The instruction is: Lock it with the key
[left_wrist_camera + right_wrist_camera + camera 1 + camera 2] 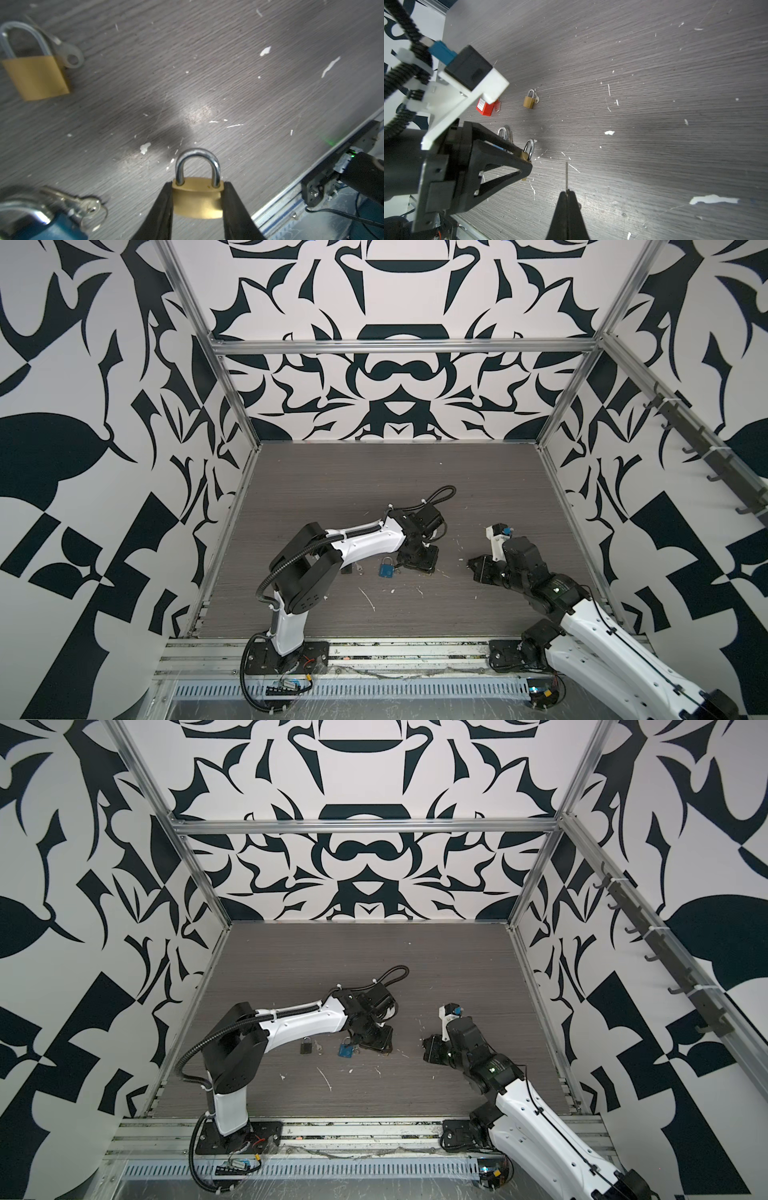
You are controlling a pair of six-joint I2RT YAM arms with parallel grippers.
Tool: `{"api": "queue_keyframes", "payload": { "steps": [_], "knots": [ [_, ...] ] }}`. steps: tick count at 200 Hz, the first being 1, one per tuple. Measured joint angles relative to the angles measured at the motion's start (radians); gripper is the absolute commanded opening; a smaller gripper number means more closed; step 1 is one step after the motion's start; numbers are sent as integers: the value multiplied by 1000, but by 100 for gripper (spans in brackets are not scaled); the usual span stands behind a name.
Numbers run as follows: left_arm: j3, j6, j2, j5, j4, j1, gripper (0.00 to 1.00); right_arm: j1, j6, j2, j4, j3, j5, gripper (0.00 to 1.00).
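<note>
**Top views**
- Bench: grey wood grain, flecked with white chips.
- Left hand: low over the bench, just below frame centre; its own body hides what it grips here.
- Blue padlock: flat on the bench, just left of that hand.
- Second brass padlock: hidden beneath the left arm.
- Right hand: right of centre, apart from the left hand, tips turned toward it.

**Left wrist view**
- Small brass padlock: grasped by the left hand, body clamped between its two black fingers. Both shackle legs are seated and the shackle points away from the hand.
- The blue padlock lies close beside the hand, with a ring of keys beside it.
- The second brass padlock lies well apart, a silver key against its shackle.

**Right wrist view**
- Key: thin blade seen edge-on, pinched in the clenched right hand and sticking straight out past the tips.
- The left hand and its padlock are near, to one side of the blade (not touching it).
- Red padlock: farther off, partly behind the left arm's camera mount.
</note>
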Motion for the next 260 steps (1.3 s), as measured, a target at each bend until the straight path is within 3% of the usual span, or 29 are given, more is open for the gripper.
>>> {"api": "queue_keyframes", "payload": {
  "steps": [75, 117, 210, 260],
  "knots": [
    [52, 11, 84, 10, -14, 0, 1, 0, 21, 131, 108, -21, -71, 0],
    [85, 21, 102, 10, -16, 0, 22, 0, 31, 188, 171, -52, -106, 0],
    [84, 46, 104, 11, -8, 0, 54, 0, 40, 295, 233, -67, -137, 0],
    [41, 48, 30, -7, 35, 12, 59, 0, 39, 343, 261, -67, -154, 0]
  ]
}}
